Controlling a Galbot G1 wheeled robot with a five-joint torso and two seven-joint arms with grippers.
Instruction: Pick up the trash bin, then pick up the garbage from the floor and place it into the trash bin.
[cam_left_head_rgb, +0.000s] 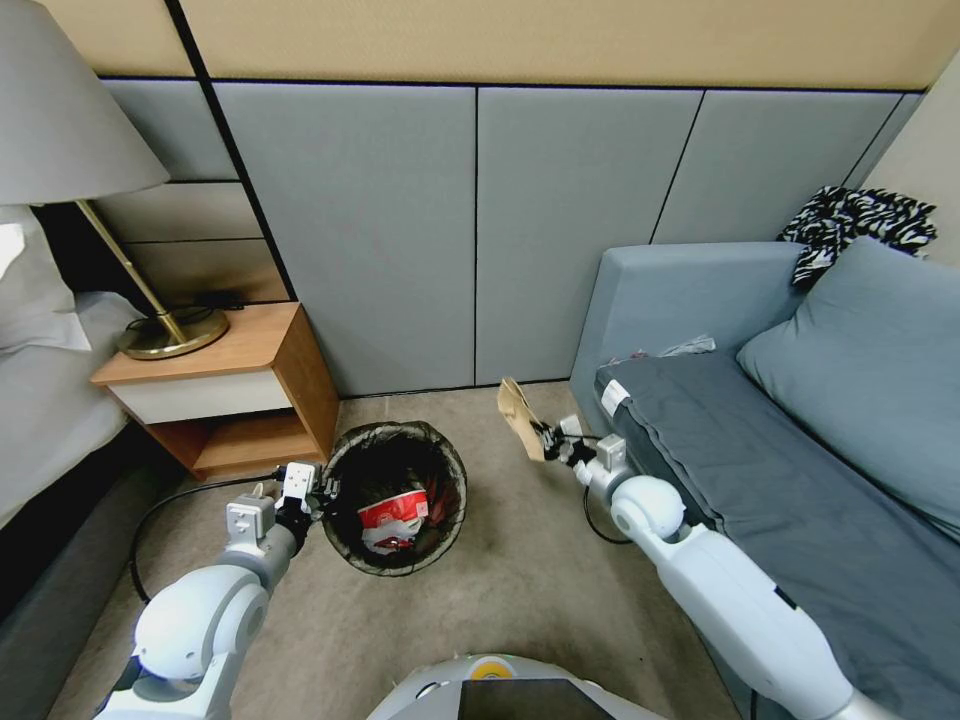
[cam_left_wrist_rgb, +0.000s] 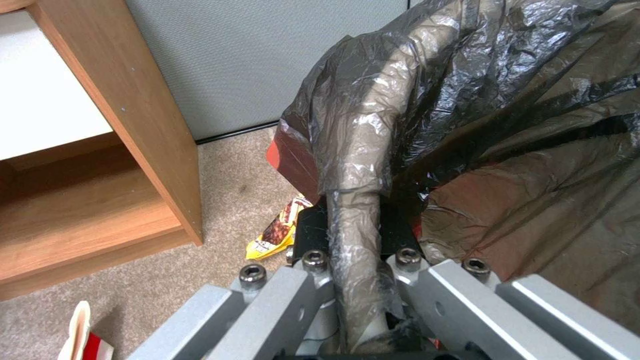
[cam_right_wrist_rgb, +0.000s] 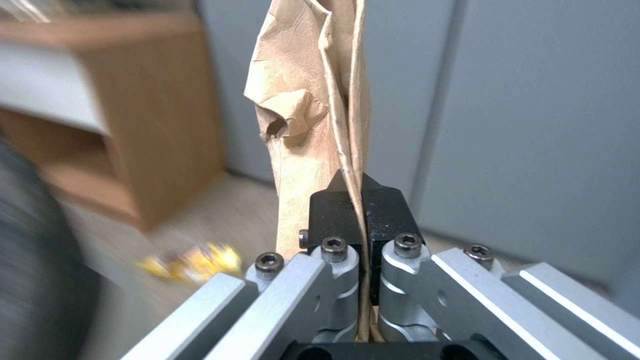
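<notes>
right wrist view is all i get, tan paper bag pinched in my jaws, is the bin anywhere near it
Observer: Yes. In the head view the trash bin sits to the robot's left of the right gripper, which holds the paper bag in the air, not yet over the opening.
Operator: bin on the floor or held
Observer: The left gripper is clamped on its bag-covered rim.
Operator: anything in it yet
Observer: A red-and-white packet lies inside.
Operator: litter left
Observer: A yellow snack wrapper lies on the carpet beside the bin.
</notes>
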